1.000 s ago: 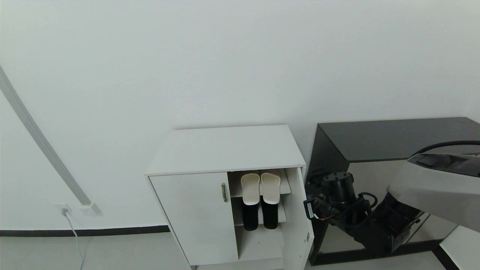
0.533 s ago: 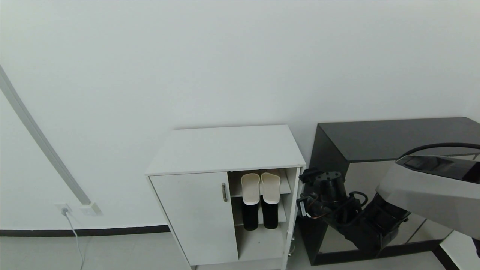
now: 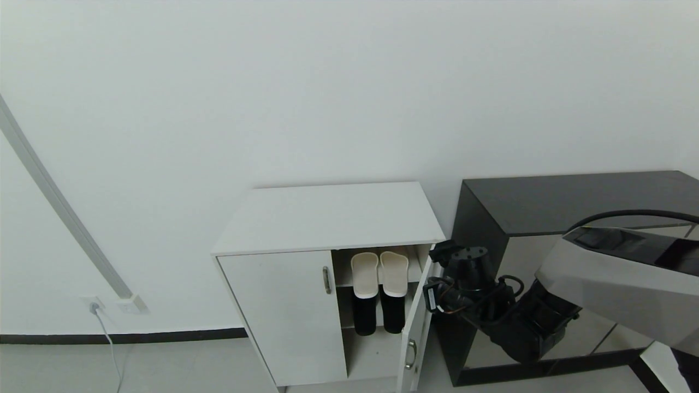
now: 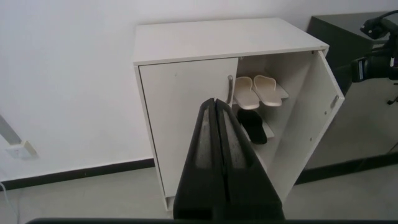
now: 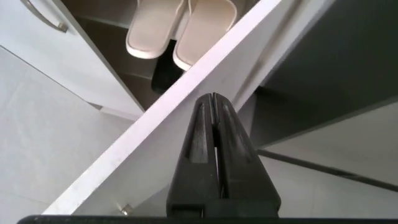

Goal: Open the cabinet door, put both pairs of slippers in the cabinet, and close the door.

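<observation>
The white two-door wooden cabinet (image 3: 327, 218) stands against the white wall. Its right-hand door (image 3: 415, 322) stands ajar, swung out at an angle from the front, with its small metal handle (image 3: 410, 346) on the outer face. The left-hand door (image 3: 284, 311) is flat against the front, its slim metal handle (image 3: 326, 280) at the inner edge.

Through the gap, the pair of cream-white slippers (image 3: 379, 273) lies side by side on the upper shelf, heels hanging over the shelf edge. The pair of black slippers (image 3: 379, 314) sits directly below on the next shelf. Both pairs are inside the cabinet.

In the right wrist view, the right gripper (image 5: 213, 96) has its two black fingers pressed together with nothing between them. Its tips are right at the white panel of the ajar door (image 5: 186, 118), with the cream-white slippers (image 5: 180, 28) and black slippers (image 5: 163, 74) beyond. Actual contact with the door cannot be made out.

The left gripper (image 4: 216, 102) is likewise fully closed and empty, hanging well apart in front of the cabinet and pointing at the meeting line of the doors.

Just right of the cabinet stands a black table with a glossy dark top (image 3: 573, 199). On the wall to the left is a white socket with a grey cable (image 3: 93, 307), above a black skirting strip (image 3: 120, 337) and pale floor tiles (image 3: 164, 365).
</observation>
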Motion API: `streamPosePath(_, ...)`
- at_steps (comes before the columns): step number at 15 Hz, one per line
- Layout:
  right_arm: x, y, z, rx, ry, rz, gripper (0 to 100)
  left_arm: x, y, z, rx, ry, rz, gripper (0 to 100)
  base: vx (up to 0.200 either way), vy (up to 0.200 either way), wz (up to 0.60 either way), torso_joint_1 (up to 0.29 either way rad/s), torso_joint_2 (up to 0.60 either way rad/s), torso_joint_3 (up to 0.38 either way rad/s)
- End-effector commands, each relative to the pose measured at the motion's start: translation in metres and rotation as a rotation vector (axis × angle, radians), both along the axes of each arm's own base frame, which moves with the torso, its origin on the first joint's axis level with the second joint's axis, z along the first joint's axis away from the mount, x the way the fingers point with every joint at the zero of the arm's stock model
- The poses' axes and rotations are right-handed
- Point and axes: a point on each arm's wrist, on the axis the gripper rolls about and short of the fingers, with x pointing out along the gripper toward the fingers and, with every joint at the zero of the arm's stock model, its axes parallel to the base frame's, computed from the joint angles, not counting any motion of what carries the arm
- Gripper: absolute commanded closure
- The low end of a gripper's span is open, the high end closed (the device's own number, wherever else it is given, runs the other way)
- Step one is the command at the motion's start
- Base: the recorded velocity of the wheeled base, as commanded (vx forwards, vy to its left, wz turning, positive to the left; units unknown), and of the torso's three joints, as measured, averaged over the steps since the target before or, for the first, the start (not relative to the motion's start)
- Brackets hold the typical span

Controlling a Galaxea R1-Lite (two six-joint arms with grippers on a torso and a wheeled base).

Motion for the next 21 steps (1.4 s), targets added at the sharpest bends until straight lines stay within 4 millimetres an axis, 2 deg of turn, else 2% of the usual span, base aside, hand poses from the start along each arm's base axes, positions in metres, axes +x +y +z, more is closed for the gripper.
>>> streamPosePath(1, 0.005, 0.003, -0.006, 0.000, 0.000, -0.002, 100, 0.000, 0.000, 0.000, 0.001, -0.001, 0.000, 100, 0.000, 0.000, 0.00, 0.000, 0.00, 0.000)
streamPosePath(21, 0.047, 0.027, -0.015, 0.047, -0.086, -0.004, 100, 0.000, 0.000, 0.000, 0.001, 0.001, 0.002, 100, 0.000, 0.000, 0.00, 0.000, 0.00, 0.000)
